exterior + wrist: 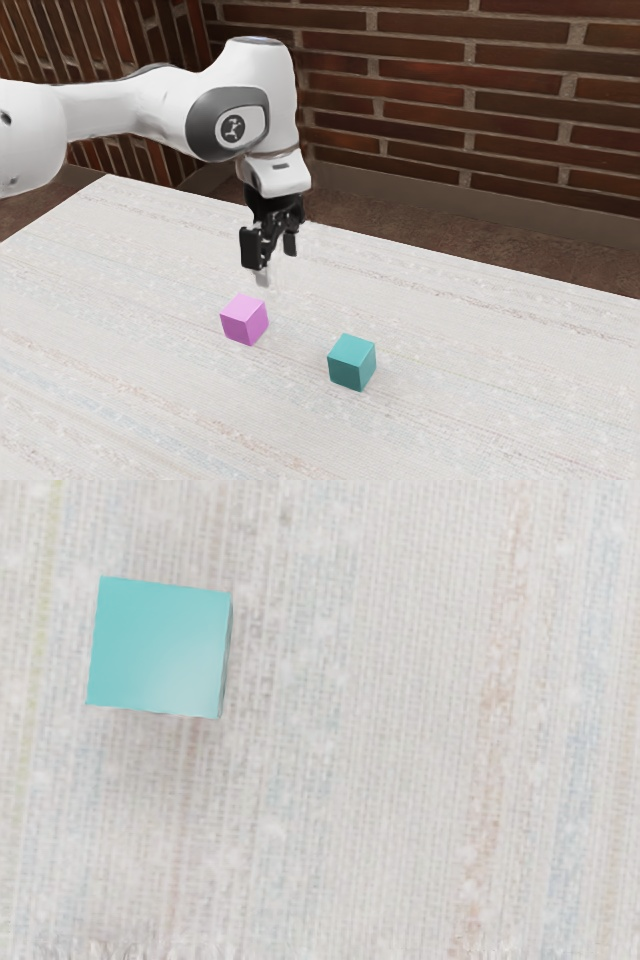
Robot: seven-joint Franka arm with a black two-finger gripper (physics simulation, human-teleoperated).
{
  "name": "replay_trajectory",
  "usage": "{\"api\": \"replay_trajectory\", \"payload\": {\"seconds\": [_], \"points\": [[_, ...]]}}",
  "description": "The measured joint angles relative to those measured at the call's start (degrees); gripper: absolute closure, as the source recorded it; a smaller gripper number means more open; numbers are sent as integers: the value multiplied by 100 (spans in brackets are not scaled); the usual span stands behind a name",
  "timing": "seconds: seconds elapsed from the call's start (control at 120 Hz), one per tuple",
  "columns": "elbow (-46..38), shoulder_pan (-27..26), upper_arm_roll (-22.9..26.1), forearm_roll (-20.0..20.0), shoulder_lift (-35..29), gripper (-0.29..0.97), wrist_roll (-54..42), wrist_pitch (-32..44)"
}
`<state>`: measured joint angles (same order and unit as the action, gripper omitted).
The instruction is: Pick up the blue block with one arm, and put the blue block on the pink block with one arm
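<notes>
The blue block [351,361], teal in colour, rests on the pale table toward the exterior view's right. To its left, a short gap away, sits the pink block [244,319]. My black gripper [269,262] hangs above the table behind the pink block, pointing down, open, with nothing between its fingers. It touches neither block. In the wrist view the blue block [160,647] lies flat on the woven tabletop, off to one side of the hand.
The table [480,420] is wide, with its far edge running in front of a brick wall [480,90]. Bare tabletop surrounds both blocks on all sides.
</notes>
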<state>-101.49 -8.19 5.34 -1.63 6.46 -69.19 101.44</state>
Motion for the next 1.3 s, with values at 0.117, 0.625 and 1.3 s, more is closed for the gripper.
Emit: {"api": "replay_trajectory", "payload": {"seconds": [0.117, 0.625, 1.3], "points": [[-17, -277, -332, -112, 163, 0, -348, 318], [-172, -817, -375, -529, 1175, 0, -1170, 1469], [-125, -822, -370, -985, 2159, 0, -1308, 2591]]}}
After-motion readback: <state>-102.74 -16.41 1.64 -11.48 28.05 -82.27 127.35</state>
